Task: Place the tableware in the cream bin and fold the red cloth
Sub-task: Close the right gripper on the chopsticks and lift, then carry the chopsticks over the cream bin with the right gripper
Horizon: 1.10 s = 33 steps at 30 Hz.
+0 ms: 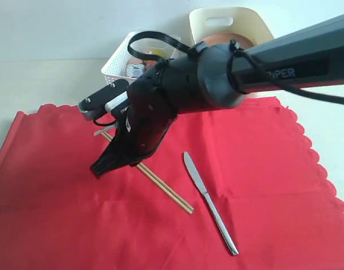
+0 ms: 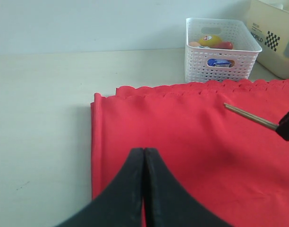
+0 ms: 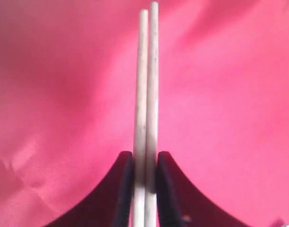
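Two wooden chopsticks (image 1: 166,188) lie side by side on the red cloth (image 1: 262,163). My right gripper (image 1: 100,167) reaches in from the right and is shut on them near their far end; the right wrist view shows both chopsticks (image 3: 147,71) pinched between the jaws (image 3: 145,161). A steel knife (image 1: 208,202) lies on the cloth to their right. The cream bin (image 1: 248,22) stands at the back with the brown wooden plate (image 1: 220,40) inside. My left gripper (image 2: 143,152) hovers shut and empty over the cloth's left edge (image 2: 135,123). Bowl, cup and spoon are out of view.
A white lattice basket (image 1: 118,62) with food items stands behind the cloth, left of the cream bin; the left wrist view shows the basket (image 2: 220,61) holding a yellow item and a blue carton. Bare pale table (image 2: 40,109) lies left of the cloth.
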Available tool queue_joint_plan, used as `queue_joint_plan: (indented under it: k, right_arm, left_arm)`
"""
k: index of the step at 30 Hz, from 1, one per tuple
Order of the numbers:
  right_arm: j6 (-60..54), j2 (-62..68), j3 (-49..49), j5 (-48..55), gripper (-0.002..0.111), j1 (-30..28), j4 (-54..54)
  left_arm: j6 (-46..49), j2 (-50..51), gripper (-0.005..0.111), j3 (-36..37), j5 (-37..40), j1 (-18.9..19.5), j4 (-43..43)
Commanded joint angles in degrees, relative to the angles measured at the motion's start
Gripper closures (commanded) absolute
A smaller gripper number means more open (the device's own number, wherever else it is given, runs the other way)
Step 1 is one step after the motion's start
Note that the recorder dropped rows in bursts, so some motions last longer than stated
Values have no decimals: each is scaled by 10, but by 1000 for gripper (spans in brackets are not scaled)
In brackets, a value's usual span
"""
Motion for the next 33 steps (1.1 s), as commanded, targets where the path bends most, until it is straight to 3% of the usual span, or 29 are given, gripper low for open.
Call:
queue_joint_plan:
  k: [1, 14, 22, 33]
  right_arm:
    - [-5, -38, 0, 2, 106, -2, -8]
    - [-6, -159, 0, -69, 108, -76, -10]
    - [-6, -166, -41, -97, 108, -137, -25]
    - [-5, -161, -57, -273, 108, -210, -21]
  left_arm:
    - [-3, 1, 107, -2, -6, -3, 1]
    - [-3, 1, 107, -2, -6, -3, 1]
    - [-3, 1, 107, -2, -6, -3, 1]
    - [-3, 1, 107, -2, -6, -3, 1]
